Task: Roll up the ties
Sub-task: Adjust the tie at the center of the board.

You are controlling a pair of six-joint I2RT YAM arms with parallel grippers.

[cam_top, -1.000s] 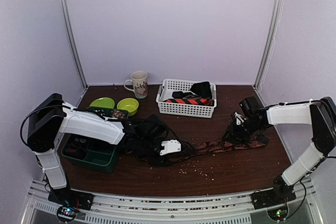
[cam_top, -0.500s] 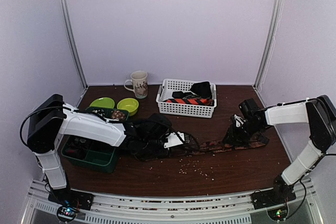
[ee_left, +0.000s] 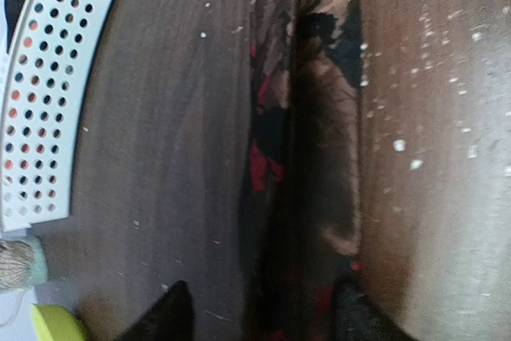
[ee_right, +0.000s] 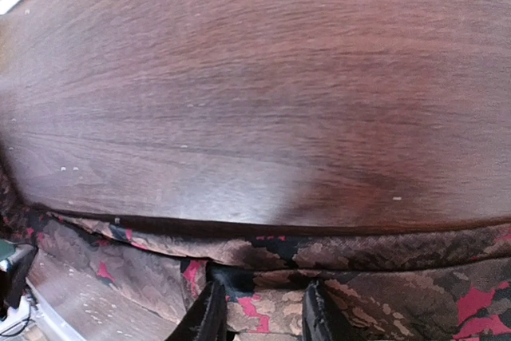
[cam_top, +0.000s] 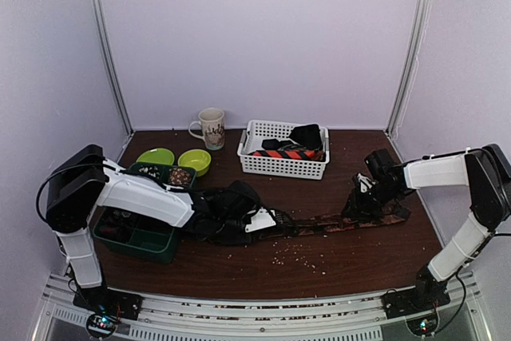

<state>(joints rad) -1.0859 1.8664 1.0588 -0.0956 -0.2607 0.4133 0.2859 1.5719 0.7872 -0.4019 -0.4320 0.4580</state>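
Item: one brown-patterned tie (cam_top: 319, 223), flat on the bench (cam_top: 335, 177). It runs from my left tool (ee_left: 263, 317), whose fingers stand apart astride its edges, to my right tool (ee_right: 262, 309), which is open near its other end. Bare bench lies ahead of the right tool; the white basket (cam_top: 283, 167) sits beyond both tools.

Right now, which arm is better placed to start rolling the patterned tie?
Left, probably: the left end effector, open, straddles the patterned tie, free to grip and roll, while the right end effector is also open, near its other end.
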